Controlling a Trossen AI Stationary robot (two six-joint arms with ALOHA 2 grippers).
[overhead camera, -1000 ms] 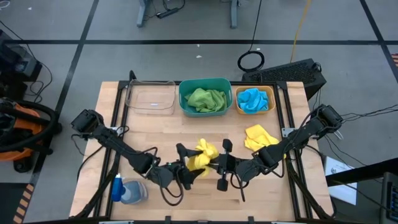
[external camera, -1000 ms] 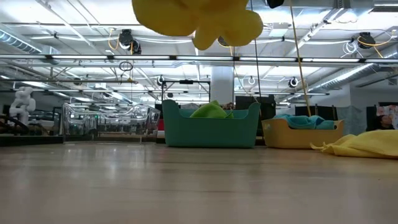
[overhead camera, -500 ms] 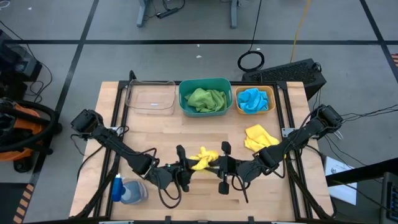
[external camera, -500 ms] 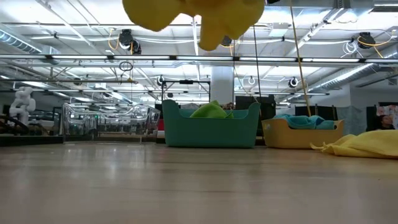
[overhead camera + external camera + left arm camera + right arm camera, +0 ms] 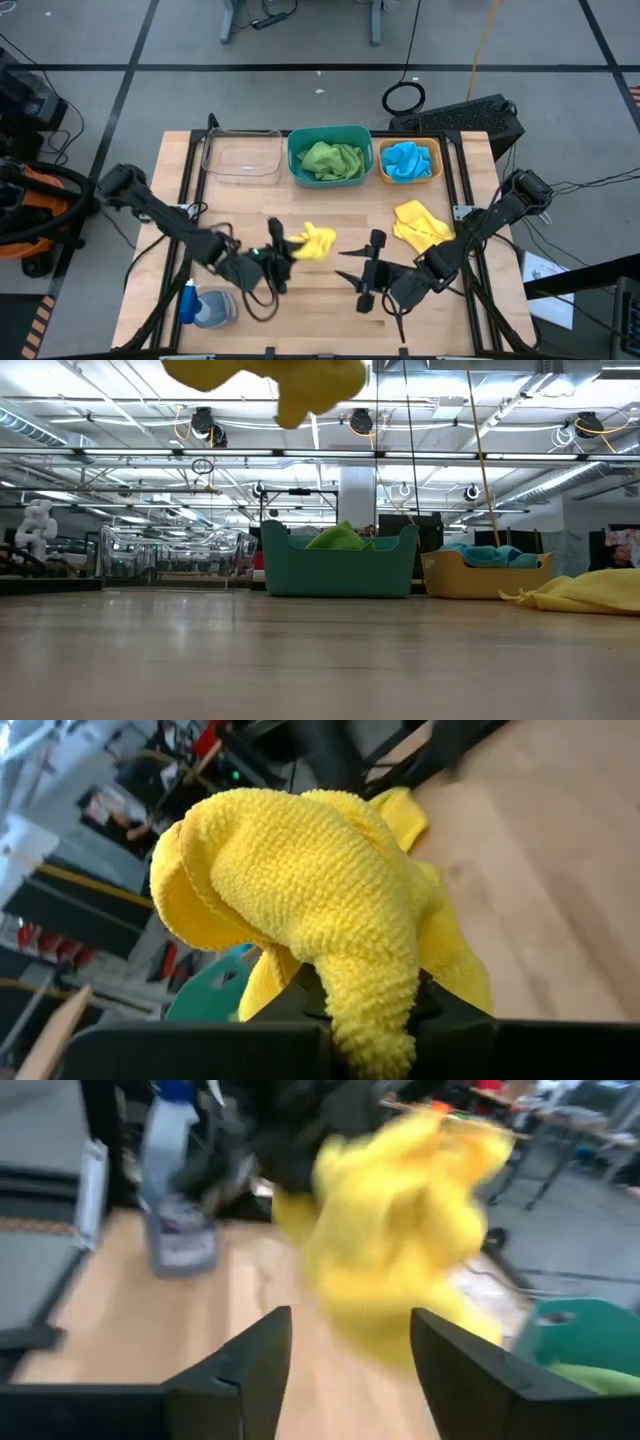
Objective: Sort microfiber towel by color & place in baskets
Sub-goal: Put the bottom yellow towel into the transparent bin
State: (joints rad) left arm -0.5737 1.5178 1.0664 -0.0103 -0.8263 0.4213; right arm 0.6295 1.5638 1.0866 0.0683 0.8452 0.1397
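Note:
A bunched yellow microfiber towel (image 5: 312, 240) hangs above the table's middle, with my left gripper (image 5: 284, 248) shut on it. It also shows in the left wrist view (image 5: 320, 900) and at the low view's top (image 5: 270, 380). My right gripper (image 5: 360, 272) stands open to the towel's right, apart from it (image 5: 350, 1370). A second yellow towel (image 5: 418, 222) lies flat on the table at the right. Along the far edge stand the clear basket (image 5: 242, 158), the teal basket (image 5: 296, 172) holding a green towel (image 5: 332, 158), and the orange basket (image 5: 436, 150) holding a blue towel (image 5: 408, 160). My left gripper pinches a bunched fold of the yellow towel (image 5: 372, 1020) between its two fingers, several layers thick. The fingers come roughly level from the table's left. The towel bulges out past the fingertips and is lifted clear of the table.
A blue spray bottle (image 5: 200, 308) stands at the near left, close to my left arm. Bare wood lies between the arms and the baskets. In the low view the teal basket (image 5: 340, 565), the orange basket (image 5: 485, 575) and the lying yellow towel (image 5: 585, 592) show across the table.
My left gripper has shut on the yellow towel and carried it toward the table's left and far edge, and slightly up. My right gripper, which held the towel before, has opened and let go.

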